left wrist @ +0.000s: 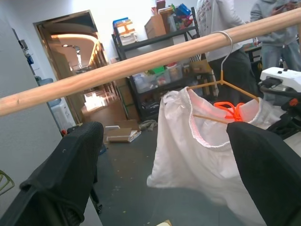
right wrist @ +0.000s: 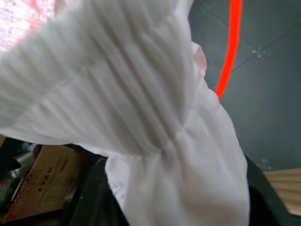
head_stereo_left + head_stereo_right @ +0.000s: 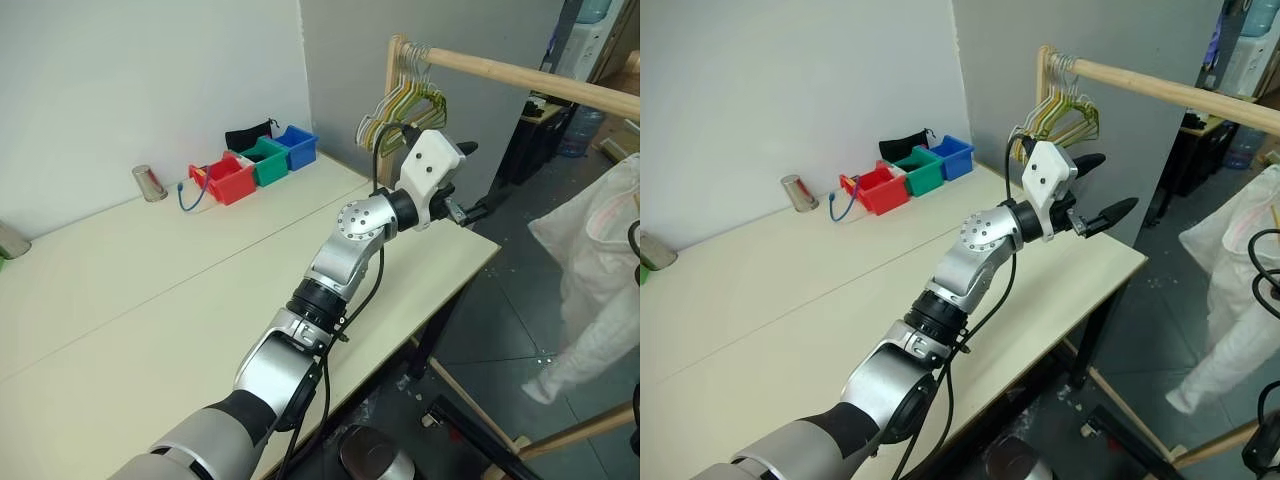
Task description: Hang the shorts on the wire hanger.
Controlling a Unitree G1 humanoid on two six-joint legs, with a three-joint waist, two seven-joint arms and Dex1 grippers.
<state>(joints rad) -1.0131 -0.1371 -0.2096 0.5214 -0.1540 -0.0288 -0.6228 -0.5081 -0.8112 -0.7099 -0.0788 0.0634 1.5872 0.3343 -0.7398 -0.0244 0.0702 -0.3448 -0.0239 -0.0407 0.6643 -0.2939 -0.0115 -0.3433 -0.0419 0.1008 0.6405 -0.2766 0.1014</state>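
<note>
Left wrist view: the shorts [image 1: 197, 141] are seen draped over the wire hanger [image 1: 221, 84], which is hooked on the wooden rail [image 1: 117, 70].
Drawstring [image 1: 230, 109]: orange-red, knotted at the waistband.
Left gripper [image 3: 1092, 190]: held above the table [image 3: 790, 300] edge, fingers spread wide, nothing between them.
Right gripper: white fabric is bunched right against it; whether it is parted or gripping cannot be told.
Bins [image 3: 255, 165]: red, green, blue, set near the wall.
Spare hangers [image 3: 405, 100]: bunched at the rail's end.

One shorts [image 1: 197, 141], one wire hanger [image 1: 225, 82], three bins [image 3: 258, 163], one wooden rail [image 1: 141, 61].
</note>
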